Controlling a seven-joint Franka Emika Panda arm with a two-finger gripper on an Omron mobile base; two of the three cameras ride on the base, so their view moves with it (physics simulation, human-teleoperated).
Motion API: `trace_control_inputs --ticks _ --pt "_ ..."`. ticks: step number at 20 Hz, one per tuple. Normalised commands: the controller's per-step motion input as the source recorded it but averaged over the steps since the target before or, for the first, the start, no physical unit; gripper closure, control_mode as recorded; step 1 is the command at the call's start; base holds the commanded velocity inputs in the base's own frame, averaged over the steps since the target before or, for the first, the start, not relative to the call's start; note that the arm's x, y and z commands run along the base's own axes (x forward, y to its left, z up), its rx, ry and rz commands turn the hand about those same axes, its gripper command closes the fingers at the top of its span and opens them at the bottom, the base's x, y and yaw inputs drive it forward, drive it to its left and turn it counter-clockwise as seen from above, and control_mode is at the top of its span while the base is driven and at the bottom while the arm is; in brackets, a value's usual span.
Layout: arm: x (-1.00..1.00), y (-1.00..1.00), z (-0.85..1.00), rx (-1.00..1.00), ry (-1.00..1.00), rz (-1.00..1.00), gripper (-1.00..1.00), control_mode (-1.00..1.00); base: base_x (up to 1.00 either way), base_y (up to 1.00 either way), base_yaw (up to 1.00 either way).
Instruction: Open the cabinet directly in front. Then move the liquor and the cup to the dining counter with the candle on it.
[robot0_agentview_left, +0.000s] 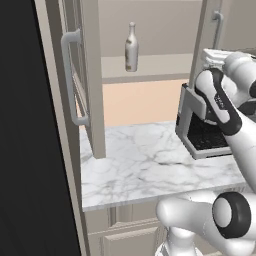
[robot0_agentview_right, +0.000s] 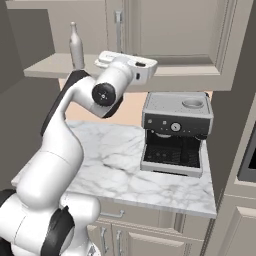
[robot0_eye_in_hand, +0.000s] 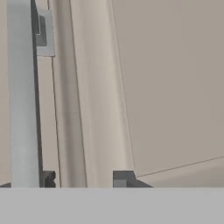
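Cabinet half done, I judge: left door swung wide, right door looks shut, right in front of my jaws. Gripper spread apart, pinching nothing; the right door's bar handle sits just off the left fingertip, not between the tips. Liquor stands upright on the inner shelf, well off to the left of the jaws. Can't spot the cup on the exposed shelf; maybe it's behind the closed door. Left to do: open the right door, carry both items to the dining counter. Espresso machine sits below the jaws on the marble countertop.
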Motion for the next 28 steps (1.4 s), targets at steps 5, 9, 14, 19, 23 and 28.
trace_control_inputs --ticks 5,9,14,19,23,28 --pt "-0.26 -0.40 0.27 0.07 0.00 -0.05 -1.00 -1.00 0.00 0.00 0.00" --pt "-0.93 -0.31 0.00 0.02 -0.02 -0.02 -1.00 -1.00 0.00 0.00 0.00" --pt "-1.00 -0.20 0.00 0.02 0.00 -0.01 -1.00 -1.00 0.00 0.00 0.00" --pt "-0.99 0.10 0.00 0.00 0.11 0.01 -1.00 -1.00 0.00 0.00 0.00" --pt "-0.63 0.68 0.00 -0.09 0.23 0.06 -1.00 -1.00 0.00 0.00 0.00" --pt "-0.24 0.99 0.00 -0.17 0.19 0.01 -1.00 -1.00 0.00 0.00 0.00"
